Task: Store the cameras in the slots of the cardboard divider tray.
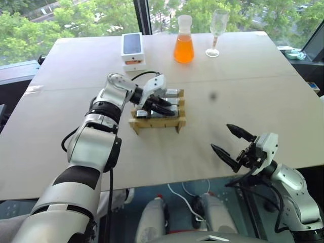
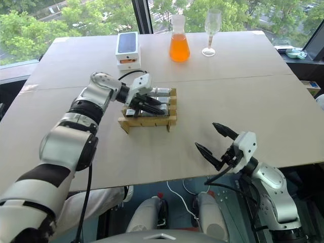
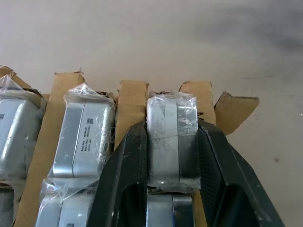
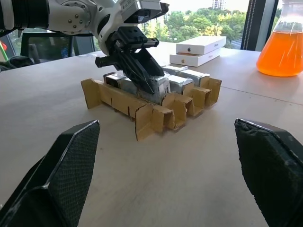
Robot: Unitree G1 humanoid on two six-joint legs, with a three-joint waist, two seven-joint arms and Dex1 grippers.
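The cardboard divider tray sits a little left of the table's middle, with several silvery, plastic-wrapped cameras in its slots. My left gripper reaches into it from the left and is shut on one camera, which stands in a slot at the tray's edge. Another camera lies in the neighbouring slot. From the right wrist view, the tray and my left gripper over it face me. My right gripper hangs open near the table's front edge at the right, well clear of the tray, with nothing between its fingers.
At the back of the table stand stacked white phone boxes, a flask of orange liquid and a wine glass. Bare tabletop lies between the tray and my right gripper.
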